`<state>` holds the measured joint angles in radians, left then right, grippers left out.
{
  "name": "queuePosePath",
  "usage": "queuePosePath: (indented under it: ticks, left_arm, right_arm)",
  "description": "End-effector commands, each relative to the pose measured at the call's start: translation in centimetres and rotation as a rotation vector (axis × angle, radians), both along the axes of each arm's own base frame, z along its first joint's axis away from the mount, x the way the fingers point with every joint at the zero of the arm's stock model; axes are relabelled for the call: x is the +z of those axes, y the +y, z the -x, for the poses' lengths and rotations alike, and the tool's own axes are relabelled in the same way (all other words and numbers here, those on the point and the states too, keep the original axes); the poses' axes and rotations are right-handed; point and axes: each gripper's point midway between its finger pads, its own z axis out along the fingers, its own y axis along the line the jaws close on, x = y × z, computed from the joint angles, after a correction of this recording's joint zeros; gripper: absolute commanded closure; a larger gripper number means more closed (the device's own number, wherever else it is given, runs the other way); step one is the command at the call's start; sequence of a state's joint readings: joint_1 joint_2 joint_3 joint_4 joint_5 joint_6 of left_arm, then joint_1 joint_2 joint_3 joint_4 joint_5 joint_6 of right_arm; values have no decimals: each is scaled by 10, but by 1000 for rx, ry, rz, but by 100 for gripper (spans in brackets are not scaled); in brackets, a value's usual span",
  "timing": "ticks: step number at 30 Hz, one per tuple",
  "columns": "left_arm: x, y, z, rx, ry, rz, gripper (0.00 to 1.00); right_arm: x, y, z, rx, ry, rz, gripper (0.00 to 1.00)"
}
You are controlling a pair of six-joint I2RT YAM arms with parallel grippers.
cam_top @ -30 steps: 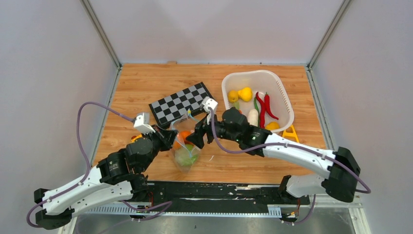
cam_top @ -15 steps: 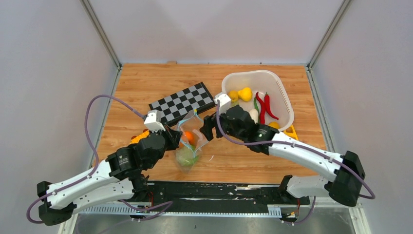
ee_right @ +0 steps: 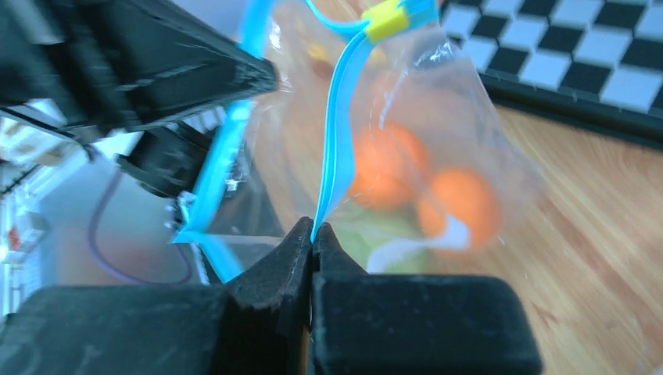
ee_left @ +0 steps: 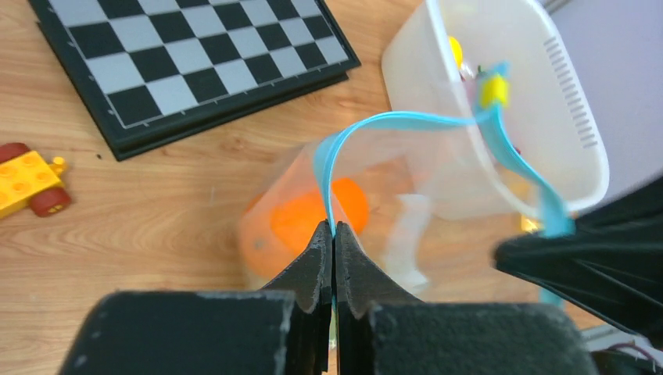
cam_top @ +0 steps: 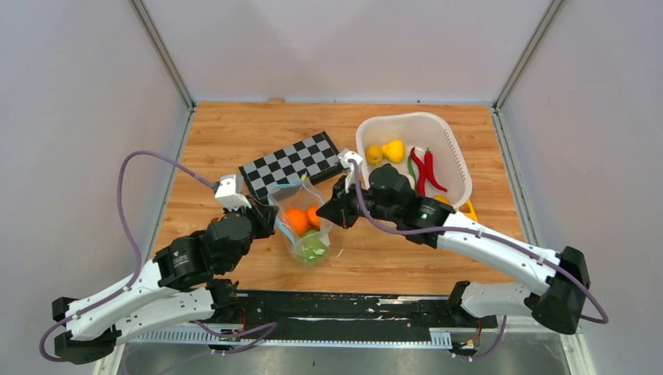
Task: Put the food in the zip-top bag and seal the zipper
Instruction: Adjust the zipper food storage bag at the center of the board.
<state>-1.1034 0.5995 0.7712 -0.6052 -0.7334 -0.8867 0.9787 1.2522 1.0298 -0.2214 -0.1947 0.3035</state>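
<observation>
The left gripper [cam_top: 268, 222] is clamped on the zipper [ee_left: 391, 122] at its left end. The bag [cam_top: 306, 234], mid-table near the chessboard [cam_top: 293, 166], holds oranges [cam_top: 296, 220] and cabbage [cam_top: 313, 247]. The right gripper [cam_top: 332, 212] pinches the zipper's right end. Peppers [cam_top: 422, 173] lie in the basket [cam_top: 400, 117], far right.

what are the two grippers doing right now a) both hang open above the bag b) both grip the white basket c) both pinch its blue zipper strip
c: the left gripper and the right gripper are each shut on the zipper of the zip-top bag, as each wrist view shows.
</observation>
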Motion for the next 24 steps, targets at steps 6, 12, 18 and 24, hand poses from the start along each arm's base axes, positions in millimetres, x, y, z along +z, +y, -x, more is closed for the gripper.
queuePosePath:
  ticks: [6, 12, 18, 24]
  left_arm:
    - [19, 5, -2, -7, -40, -37, 100]
    - [34, -35, 5, -169, -28, -7, 100]
    - [36, -33, 2, -146, -27, -10, 100]
    - [47, -31, 2, -145, -54, 22, 100]
  right_arm:
    - [-2, 3, -17, -64, 70, 24, 100]
    - [40, 12, 1, 23, 41, -181, 99]
    - [25, -11, -25, -140, 22, -150, 97]
    - [9, -16, -30, -146, 53, -126, 91]
